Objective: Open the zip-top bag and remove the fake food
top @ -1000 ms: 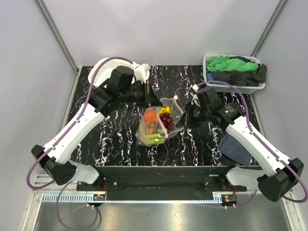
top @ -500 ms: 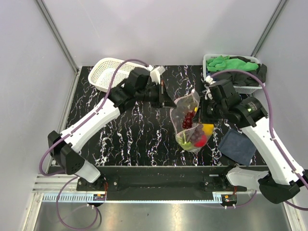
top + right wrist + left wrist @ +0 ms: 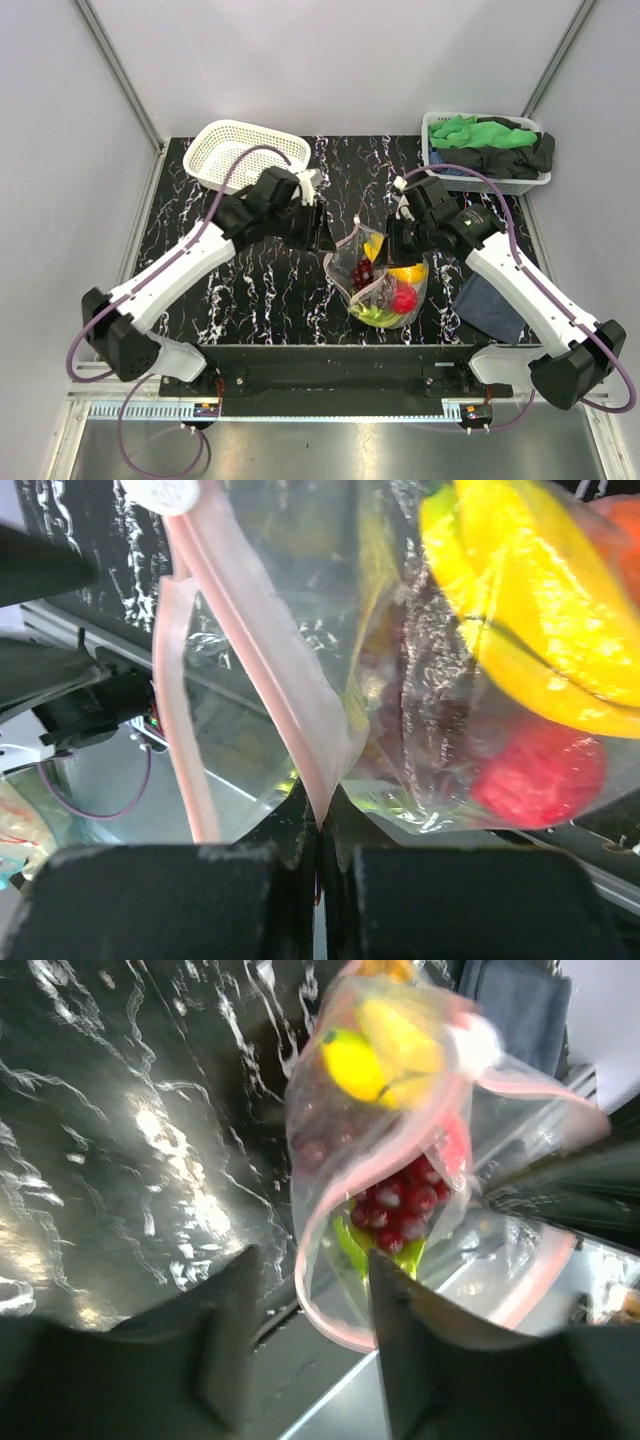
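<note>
Though limp, the zip-top bag (image 3: 383, 288) is clamped at its firmer strip (image 3: 250, 640) by the right hand (image 3: 318, 818); left hand (image 3: 328, 238) held wide.

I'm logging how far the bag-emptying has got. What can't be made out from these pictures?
- Top view: the left gripper and right gripper partly cover the mouth of the zip-top bag, so how far it is open is hidden.
- Left wrist: blurred, so whether the zip strip touches the fingers is unclear.
- Right wrist: the fake food is cut off by the frame edges and smeared behind creased plastic, so no count is possible.
</note>
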